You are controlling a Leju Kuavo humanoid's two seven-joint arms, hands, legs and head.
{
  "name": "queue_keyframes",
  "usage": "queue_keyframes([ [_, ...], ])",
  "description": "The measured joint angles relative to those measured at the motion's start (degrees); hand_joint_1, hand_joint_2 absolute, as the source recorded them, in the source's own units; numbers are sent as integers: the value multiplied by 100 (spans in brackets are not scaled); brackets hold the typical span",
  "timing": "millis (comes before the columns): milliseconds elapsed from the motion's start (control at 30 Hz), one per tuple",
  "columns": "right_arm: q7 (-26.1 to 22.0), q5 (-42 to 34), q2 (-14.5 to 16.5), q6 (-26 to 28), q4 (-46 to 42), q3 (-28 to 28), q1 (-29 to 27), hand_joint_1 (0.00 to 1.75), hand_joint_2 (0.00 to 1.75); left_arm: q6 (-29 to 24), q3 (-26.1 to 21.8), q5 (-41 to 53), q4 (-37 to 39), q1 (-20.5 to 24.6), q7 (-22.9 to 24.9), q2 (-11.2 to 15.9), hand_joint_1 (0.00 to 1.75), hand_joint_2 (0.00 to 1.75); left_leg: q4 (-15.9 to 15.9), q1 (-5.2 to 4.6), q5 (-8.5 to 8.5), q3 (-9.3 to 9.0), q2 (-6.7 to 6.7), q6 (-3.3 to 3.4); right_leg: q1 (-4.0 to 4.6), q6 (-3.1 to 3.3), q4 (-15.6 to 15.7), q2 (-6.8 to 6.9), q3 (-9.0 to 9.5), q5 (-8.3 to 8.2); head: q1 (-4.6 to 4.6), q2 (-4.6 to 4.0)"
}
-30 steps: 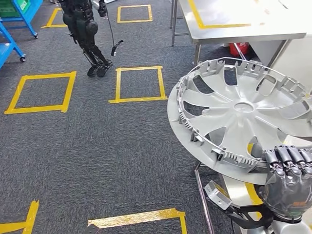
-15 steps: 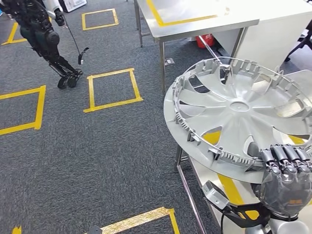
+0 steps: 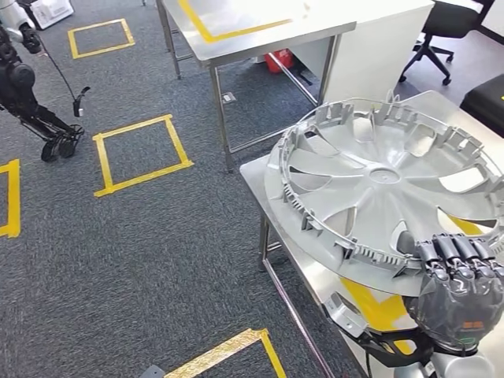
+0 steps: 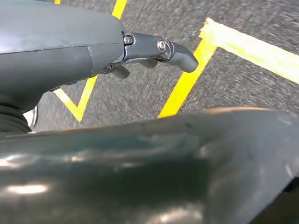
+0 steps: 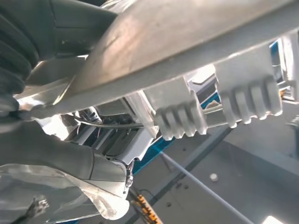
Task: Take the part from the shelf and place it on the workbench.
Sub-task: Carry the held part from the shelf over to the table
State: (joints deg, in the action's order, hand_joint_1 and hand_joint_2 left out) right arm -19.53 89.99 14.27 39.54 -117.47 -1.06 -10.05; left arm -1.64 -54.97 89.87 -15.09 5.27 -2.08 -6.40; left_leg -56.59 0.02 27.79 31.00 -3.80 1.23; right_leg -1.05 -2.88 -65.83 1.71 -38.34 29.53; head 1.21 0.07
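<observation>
above the desk (image 3: pixel 297 264) edge, one hubcap (image 3: pixel 380 185) lies near-flat (ribbed inner face up), right hand (image 3: pixel 461 287) fingers clamped on its near rim; left hand (image 4: pixel 105 51) fingers apart, holding nothing.

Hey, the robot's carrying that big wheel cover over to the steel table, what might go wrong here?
The right hand grips the wheel cover only at its near rim, so the wide disc may tilt or slip. Its far side already overhangs the workbench, whose edge it might strike while being lowered.
</observation>
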Motion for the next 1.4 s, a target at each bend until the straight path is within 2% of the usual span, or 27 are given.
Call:
queue_keyframes([
  [67, -1, 0, 1, 0, 11, -7, 11, 175, 175, 8, 3, 4, 1, 5, 0, -8, 0, 0, -49, -24, 46, -6, -105, -66, 10, 43, 633, 183, 374, -176, 9, 0],
  [100, -1, 0, 1, 0, 17, -10, 13, 175, 175, 11, 7, 5, 1, 8, 0, -9, 0, 0, -67, -38, 59, -10, -147, -92, 24, 84, 735, 216, 433, -179, 19, 0],
  [167, -1, 0, 0, 0, 26, -10, 9, 175, 175, 16, 21, 6, 2, 12, 0, -17, 0, 0, -75, -35, 69, -23, -226, -136, 43, 182, 730, 97, 429, -197, 36, 0],
  [200, -1, 0, 0, 0, 28, -9, 5, 175, 175, 17, 31, 7, 2, 19, 0, -22, 0, 0, -100, -20, 103, -24, -186, -166, 42, 220, 732, 43, 422, -208, 41, 0],
  [267, -1, 0, 1, 0, 32, -14, 9, 175, 175, 18, 45, 7, 5, 26, 0, -28, 0, 0, -424, 13, 344, 93, 51, -217, 31, 298, 742, -68, 421, -227, 52, 0],
  [333, -3, 0, 1, 0, 38, -27, 16, 175, 175, 24, 52, 7, 11, 16, 0, -33, 0, 0, -1190, 24, 732, 423, 276, -228, 40, 346, 744, -189, 415, -237, 57, 0],
  [367, -4, 0, 0, 0, 41, -33, 17, 175, 175, 28, 60, 8, 15, 3, 1, -38, 0, 0, -1558, 24, 864, 593, 308, -221, 51, 358, 743, -265, 413, -242, 56, 0],
  [400, -7, 0, 0, 0, 46, -37, 16, 175, 175, 33, 70, 8, 19, -8, 1, -44, 0, 0, -1771, 23, 896, 698, 321, -207, 62, 365, 743, -345, 411, -248, 56, 0],
  [433, -8, 0, 0, 0, 51, -40, 16, 175, 175, 36, 80, 9, 21, -15, 2, -49, 0, 0, -1762, 21, 810, 704, 332, -183, 72, 368, 742, -428, 411, -253, 55, 0],
  [467, -10, 0, 0, 0, 55, -40, 16, 175, 175, 36, 89, 9, 22, -16, 2, -51, 0, 0, -1521, 19, 626, 604, 360, -153, 79, 367, 742, -509, 412, -260, 55, 0],
  [533, -14, 0, 1, 0, 56, -40, 19, 175, 175, 36, 97, 9, 22, -5, 5, -46, 0, 0, -725, 18, 224, 255, 591, -79, 84, 347, 739, -654, 408, -277, 52, 0],
  [567, -15, 0, 1, 0, 59, -41, 27, 175, 175, 36, 101, 9, 22, -1, 9, -43, 0, 0, -401, 17, 118, 117, 722, -54, 78, 327, 734, -717, 392, -289, 53, 0],
  [633, -16, 0, 1, 0, 67, -41, 38, 175, 175, 37, 115, 10, 22, 8, 20, -38, 0, 0, -147, 3, 96, 18, 861, -29, 48, 262, 734, -834, 340, -324, 57, 0],
  [700, -20, 0, 0, 0, 73, -39, 33, 175, 175, 35, 138, 11, 22, 22, 31, -53, 0, 0, -74, -4, 55, 3, 744, -7, 19, 191, 743, -911, 279, -352, 61, 0],
  [767, -28, 0, 0, 0, 78, -37, 37, 175, 175, 21, 155, -15, 22, 32, 36, -66, 0, 0, 32, 9, -12, -21, 593, 35, 37, 147, 525, -685, 127, -194, 39, 0],
  [833, -46, 1, 0, 0, 82, -36, 53, 175, 175, -2, 146, -142, 22, 27, 27, -67, 0, 0, 76, 3, -37, -29, 426, 61, 48, 112, -126, -344, -185, 170, 17, 0],
  [867, -55, 1, 0, 0, 83, -35, 53, 175, 175, -11, 124, -238, 22, 21, 13, -67, 0, 0, 74, -3, -36, -27, 338, 66, 41, 88, -488, -265, -347, 322, 14, 0],
  [900, -68, 1, 0, 0, 82, -32, 44, 175, 175, -18, 88, -367, 22, 17, -17, -68, 0, 0, 72, -4, -30, -28, 254, 66, 33, 67, -728, -225, -448, 390, 14, 0],
  [933, -87, 0, 0, 0, 82, -25, 26, 175, 175, -19, 28, -531, 22, 19, -66, -72, 0, 0, 70, -2, -22, -30, 175, 61, 24, 46, -763, -199, -447, 355, 13, 0],
  [967, -115, 0, 0, 0, 80, -13, 5, 175, 175, -14, -55, -723, 22, 25, -129, -80, 0, 0, 65, 3, -11, -35, 102, 48, 14, 28, -575, -165, -331, 227, 12, 0],
  [1033, -183, 0, 1, 0, 60, 12, -30, 175, 175, 7, -284, -1132, 22, 48, -263, -93, 0, 0, 30, 4, 31, -48, -23, -2, 11, 8, 207, 34, 117, -76, 10, 0],
  [1100, -234, 0, 10, 0, 23, 28, -56, 175, 175, 25, -533, -1405, 21, 71, -354, -94, 0, 0, -28, -24, 80, -55, -117, -66, 26, 66, 718, 194, 424, -190, 17, 0],
  [1133, -250, 0, 19, 1, 6, 38, -74, 175, 175, 29, -645, -1497, 20, 79, -385, -90, 0, 0, -43, -37, 94, -61, -159, -92, 43, 113, 765, 205, 455, -166, 22, 0],
  [1200, -267, 0, 33, 2, -31, 66, -112, 175, 175, 37, -823, -1600, 20, 93, -421, -93, 0, 0, -54, -26, 124, -85, -231, -141, 40, 202, 765, 75, 457, -185, 34, 0],
  [1267, -276, 0, 50, 2, -72, 97, -133, 175, 175, 36, -946, -1633, 20, 100, -438, -95, 0, 0, -257, 6, 301, -29, -66, -197, 25, 270, 778, -39, 461, -203, 49, 0],
  [1333, -279, 0, 73, 2, -92, 122, -136, 175, 175, 34, -1036, -1634, 20, 94, -443, -96, 0, 0, -934, 27, 676, 251, 215, -229, 19, 321, 782, -160, 462, -211, 68, 0],
  [1400, -279, 0, 83, 2, -92, 142, -139, 175, 175, 33, -1101, -1634, 20, 72, -443, -101, 0, 0, -1666, 30, 942, 594, 310, -225, 34, 346, 780, -313, 462, -215, 70, 0],
])
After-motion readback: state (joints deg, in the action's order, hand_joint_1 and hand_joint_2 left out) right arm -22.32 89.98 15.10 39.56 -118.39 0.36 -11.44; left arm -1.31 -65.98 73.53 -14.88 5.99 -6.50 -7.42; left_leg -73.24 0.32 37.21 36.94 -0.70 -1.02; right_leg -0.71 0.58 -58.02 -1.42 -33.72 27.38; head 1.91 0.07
